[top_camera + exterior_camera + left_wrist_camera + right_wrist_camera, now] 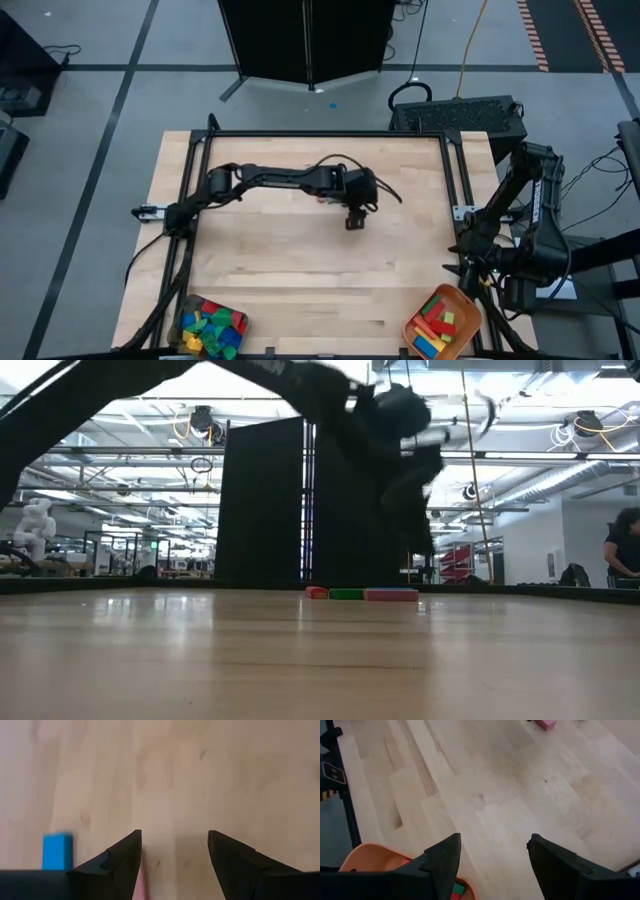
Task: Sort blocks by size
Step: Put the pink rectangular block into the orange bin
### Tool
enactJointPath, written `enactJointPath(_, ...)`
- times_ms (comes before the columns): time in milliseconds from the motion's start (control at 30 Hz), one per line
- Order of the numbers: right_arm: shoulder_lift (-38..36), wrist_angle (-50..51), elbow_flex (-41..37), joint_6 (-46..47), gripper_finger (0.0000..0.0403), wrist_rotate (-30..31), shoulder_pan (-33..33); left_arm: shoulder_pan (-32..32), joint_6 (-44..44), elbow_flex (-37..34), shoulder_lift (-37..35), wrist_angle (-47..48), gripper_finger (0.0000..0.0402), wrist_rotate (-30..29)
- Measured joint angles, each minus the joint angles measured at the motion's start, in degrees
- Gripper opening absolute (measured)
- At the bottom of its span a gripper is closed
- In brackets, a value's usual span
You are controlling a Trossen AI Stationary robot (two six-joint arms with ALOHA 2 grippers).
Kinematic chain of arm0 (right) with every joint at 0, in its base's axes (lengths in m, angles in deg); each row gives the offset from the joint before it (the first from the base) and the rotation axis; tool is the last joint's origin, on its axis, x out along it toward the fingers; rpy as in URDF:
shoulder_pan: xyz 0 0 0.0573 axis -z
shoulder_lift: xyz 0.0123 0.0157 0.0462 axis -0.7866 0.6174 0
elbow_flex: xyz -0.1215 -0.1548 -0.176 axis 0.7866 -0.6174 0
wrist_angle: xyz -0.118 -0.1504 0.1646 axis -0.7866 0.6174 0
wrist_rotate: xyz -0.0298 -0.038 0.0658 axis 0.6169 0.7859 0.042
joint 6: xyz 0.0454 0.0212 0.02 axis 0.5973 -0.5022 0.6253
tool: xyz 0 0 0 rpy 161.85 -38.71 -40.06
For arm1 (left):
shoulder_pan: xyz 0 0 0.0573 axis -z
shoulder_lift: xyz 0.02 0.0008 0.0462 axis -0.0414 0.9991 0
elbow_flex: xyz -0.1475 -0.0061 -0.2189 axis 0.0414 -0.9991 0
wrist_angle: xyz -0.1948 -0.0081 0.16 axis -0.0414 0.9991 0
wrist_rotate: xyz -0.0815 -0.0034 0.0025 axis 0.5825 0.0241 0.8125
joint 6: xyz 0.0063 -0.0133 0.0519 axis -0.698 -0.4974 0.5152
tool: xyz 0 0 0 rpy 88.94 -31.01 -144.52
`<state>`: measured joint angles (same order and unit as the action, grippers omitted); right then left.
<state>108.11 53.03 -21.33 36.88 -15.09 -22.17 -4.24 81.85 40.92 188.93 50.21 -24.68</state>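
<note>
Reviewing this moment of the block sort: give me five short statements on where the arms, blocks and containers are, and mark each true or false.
1. The left gripper hangs over the middle of the table. True.
2. The left gripper is clamped on a blue block. False: its jaws are open and hold nothing; a blue block lies beside them.
3. The orange tray sits at the table's right front corner with blocks in it. True.
4. The right gripper is reaching across the table centre. False: it waits open at the right edge, above the orange tray.
5. No blocks remain on the table. False: a red, a green and a pink block lie in a row.
</note>
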Motion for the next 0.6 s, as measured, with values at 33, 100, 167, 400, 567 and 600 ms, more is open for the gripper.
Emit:
enactJointPath(33,0.2,-0.06,-0.02,0.04,0.0224,-0.1,0.0,-0.38,-0.07,-1.28,0.03,-0.51,0.0225,-0.33)
enactJointPath(100,0.44,-0.35,-0.01,0.07,0.0224,-0.11,0.0,-1.15,-1.1,-4.43,0.48,-2.65,0.0225,-0.52)
enactJointPath(167,0.65,-0.26,-0.02,0.05,0.0224,-0.14,0.0,-1.99,-2.67,-6.73,0.59,-4.78,0.0225,-0.46)
enactJointPath(400,0.83,-0.06,0.0,0.12,0.0224,-0.2,0.0,-4.23,-4.25,-10.83,-0.18,-8.36,0.0225,-1.45)
enactJointPath(567,0.83,-0.08,-0.02,0.15,0.0224,-0.22,0.0,-4.28,-6.15,-10.89,-0.38,-9.24,0.0225,-3.86)
enactJointPath(600,0.83,-0.07,0.0,0.15,0.0224,-0.24,0.0,-4.22,-6.92,-10.93,-0.49,-9.11,0.0225,-5.39)
